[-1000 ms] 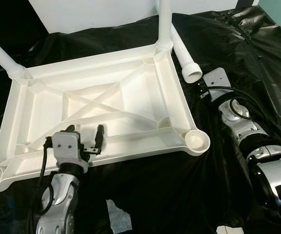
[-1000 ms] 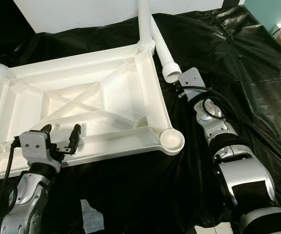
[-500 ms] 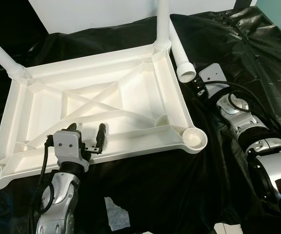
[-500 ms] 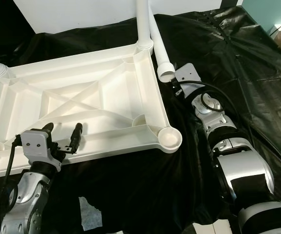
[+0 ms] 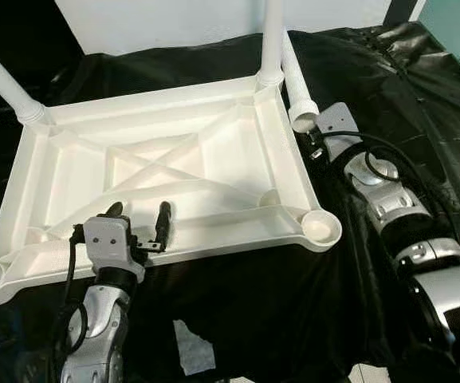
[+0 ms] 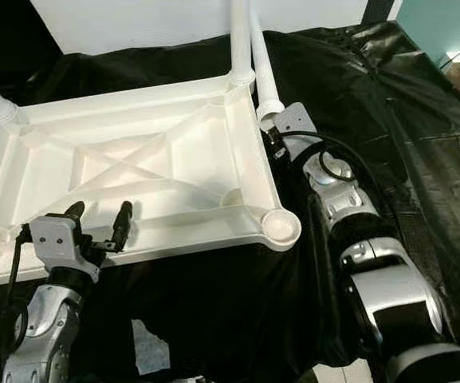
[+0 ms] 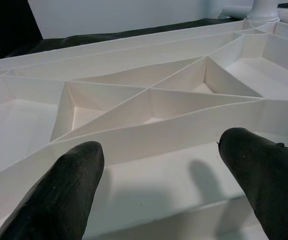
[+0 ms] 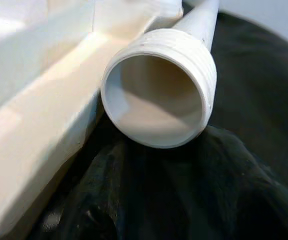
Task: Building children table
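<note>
The left gripper (image 5: 138, 217) is hovering over the near rim of the upturned white tabletop (image 5: 166, 179), its two black fingers (image 7: 59, 195) spread apart and holding nothing, their tips just above a ribbed compartment. The tabletop is lying underside-up on black sheeting (image 5: 357, 72) (crossed stiffening ribs showing), with one leg (image 5: 271, 40) standing upright at its far right corner and another leg (image 5: 2, 80) rising from the far left corner. An empty round socket (image 5: 319, 227) is sitting at the near right corner. Just beside the tabletop's right edge, a loose leg (image 6: 263, 68) is lying on the sheeting, its open threaded end (image 8: 156, 95) facing the right gripper (image 6: 281, 132); whether those fingers are apart or together cannot be told.
</note>
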Tool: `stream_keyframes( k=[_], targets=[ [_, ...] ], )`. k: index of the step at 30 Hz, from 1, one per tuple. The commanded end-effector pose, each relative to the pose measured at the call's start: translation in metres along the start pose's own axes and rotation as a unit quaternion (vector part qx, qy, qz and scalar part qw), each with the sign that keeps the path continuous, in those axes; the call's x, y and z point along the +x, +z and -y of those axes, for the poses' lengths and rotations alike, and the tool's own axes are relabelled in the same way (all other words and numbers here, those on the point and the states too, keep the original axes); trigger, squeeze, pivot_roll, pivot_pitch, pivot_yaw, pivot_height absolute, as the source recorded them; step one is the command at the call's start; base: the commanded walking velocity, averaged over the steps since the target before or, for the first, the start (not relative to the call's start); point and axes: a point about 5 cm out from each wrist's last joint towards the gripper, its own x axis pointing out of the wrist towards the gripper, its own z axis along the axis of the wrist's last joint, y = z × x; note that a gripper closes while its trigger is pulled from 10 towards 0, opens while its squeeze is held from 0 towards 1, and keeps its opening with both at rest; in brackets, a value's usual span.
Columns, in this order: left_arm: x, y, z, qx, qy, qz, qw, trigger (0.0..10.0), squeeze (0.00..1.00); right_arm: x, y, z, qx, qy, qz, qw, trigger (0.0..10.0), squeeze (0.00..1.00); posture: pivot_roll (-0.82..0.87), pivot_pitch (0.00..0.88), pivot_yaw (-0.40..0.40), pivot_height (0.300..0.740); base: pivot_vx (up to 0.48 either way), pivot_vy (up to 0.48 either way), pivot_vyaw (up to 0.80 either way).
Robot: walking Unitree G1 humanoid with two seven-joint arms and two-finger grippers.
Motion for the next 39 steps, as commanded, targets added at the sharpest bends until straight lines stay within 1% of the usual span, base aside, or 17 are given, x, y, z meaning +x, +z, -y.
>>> stream_keyframes(
  k=[1, 2, 6, 11, 12, 13, 17, 20, 22, 26, 27, 28, 29, 30, 33, 35, 39],
  targets=[
    [-0.004, -0.011, -0.001, 0.0, 0.012, -0.027, 1.0, 10.0, 0.0, -0.001, -0.005, -0.004, -0.002, 0.007, -0.012, 1.0, 10.0, 0.0, 0.27, 0.172, 0.032, 0.74, 0.0, 0.0, 0.0],
    [-0.004, -0.011, -0.001, 0.001, 0.009, -0.027, 1.0, 10.0, 0.0, -0.001, -0.004, -0.004, -0.01, 0.008, -0.016, 1.0, 10.0, 0.0, 0.27, 0.175, 0.034, 0.74, 0.0, 0.0, 0.0],
    [-0.005, -0.011, -0.001, 0.002, 0.008, -0.026, 1.0, 10.0, 0.0, -0.002, -0.002, -0.003, -0.008, 0.008, -0.018, 1.0, 10.0, 0.0, 0.28, 0.18, 0.032, 0.74, 0.0, 0.0, 0.0],
    [-0.009, -0.01, -0.001, 0.003, 0.011, -0.027, 1.0, 10.0, 0.0, -0.013, -0.005, -0.012, 0.004, 0.01, -0.026, 1.0, 10.0, 0.0, 0.29, 0.185, 0.031, 0.74, 0.0, 0.0, 0.0],
    [-0.013, -0.011, -0.003, 0.004, 0.016, -0.03, 0.999, 10.0, 0.0, -0.026, -0.005, -0.031, 0.003, 0.008, -0.015, 1.0, 10.0, 0.0, 0.27, 0.192, 0.028, 0.74, 0.0, 0.0, 0.0],
    [-0.013, -0.012, -0.003, 0.004, 0.017, -0.031, 0.999, 10.0, 0.0, -0.029, -0.005, -0.038, 0.0, 0.009, -0.011, 1.0, 10.0, 0.0, 0.27, 0.192, 0.029, 0.74, 0.0, 0.0, 0.0],
    [-0.013, -0.015, -0.002, 0.003, 0.012, -0.035, 0.999, 10.0, 0.0, -0.027, -0.009, -0.045, -0.01, 0.015, -0.014, 1.0, 10.0, 0.0, 0.26, 0.19, 0.036, 0.74, 0.0, 0.0, 0.0],
    [-0.009, -0.015, 0.002, 0.005, 0.0, -0.031, 1.0, 10.0, 0.0, -0.02, -0.009, -0.042, -0.02, 0.007, -0.013, 1.0, 10.0, 0.0, 0.26, 0.177, 0.04, 0.74, 0.0, 0.0, 0.0],
    [-0.005, -0.012, 0.003, 0.006, -0.003, -0.024, 1.0, 10.0, 0.0, -0.014, -0.005, -0.032, -0.028, -0.003, -0.012, 1.0, 10.0, 0.0, 0.27, 0.172, 0.04, 0.74, 0.0, 0.0, 0.0],
    [-0.003, -0.011, 0.001, 0.007, 0.001, -0.022, 1.0, 10.0, 0.0, -0.011, -0.003, -0.025, -0.031, -0.008, -0.017, 0.999, 10.0, 0.0, 0.27, 0.169, 0.035, 0.74, 0.0, 0.0, 0.0],
    [-0.004, -0.012, 0.0, 0.008, 0.003, -0.023, 1.0, 10.0, 0.0, -0.011, -0.005, -0.026, -0.027, -0.003, -0.023, 0.999, 5.6, 0.0, 0.27, 0.168, 0.036, 0.74, 0.0, 0.0, 0.0],
    [-0.004, -0.012, 0.0, 0.008, 0.003, -0.023, 1.0, 10.0, 0.0, -0.011, -0.005, -0.026, -0.027, -0.003, -0.023, 0.999, 5.6, 0.0, 0.27, 0.168, 0.036, 0.74, 0.0, 0.0, 0.0],
    [-0.006, -0.012, -0.001, 0.009, 0.004, -0.024, 1.0, 10.0, 0.0, -0.011, -0.006, -0.029, -0.024, 0.005, -0.027, 0.999, 0.0, 0.0, 0.27, 0.168, 0.036, 0.74, 0.0, 0.0, 0.0],
    [-0.006, -0.012, -0.001, 0.009, 0.004, -0.024, 1.0, 10.0, 0.0, -0.011, -0.006, -0.029, -0.024, 0.005, -0.027, 0.999, 0.0, 0.0, 0.27, 0.168, 0.036, 0.74, 0.0, 0.0, 0.0],
    [-0.008, -0.014, 0.0, 0.009, 0.007, -0.025, 1.0, 10.0, 0.0, -0.018, -0.007, -0.045, -0.005, 0.022, -0.031, 0.999, 0.0, 0.0, 0.27, 0.168, 0.032, 0.74, 0.0, 0.0, 0.0],
    [-0.006, -0.014, 0.001, 0.007, 0.006, -0.025, 1.0, 10.0, 0.0, -0.02, -0.011, -0.051, -0.001, 0.022, -0.034, 0.999, 0.0, 0.0, 0.26, 0.168, 0.037, 0.74, 0.0, 0.0, 0.0],
    [-0.004, -0.015, 0.002, 0.008, 0.002, -0.025, 1.0, 10.0, 0.0, -0.022, -0.013, -0.055, 0.002, 0.019, -0.032, 0.999, 0.0, 0.0, 0.25, 0.166, 0.044, 0.74, 0.0, 0.0, 0.0]
  ],
)
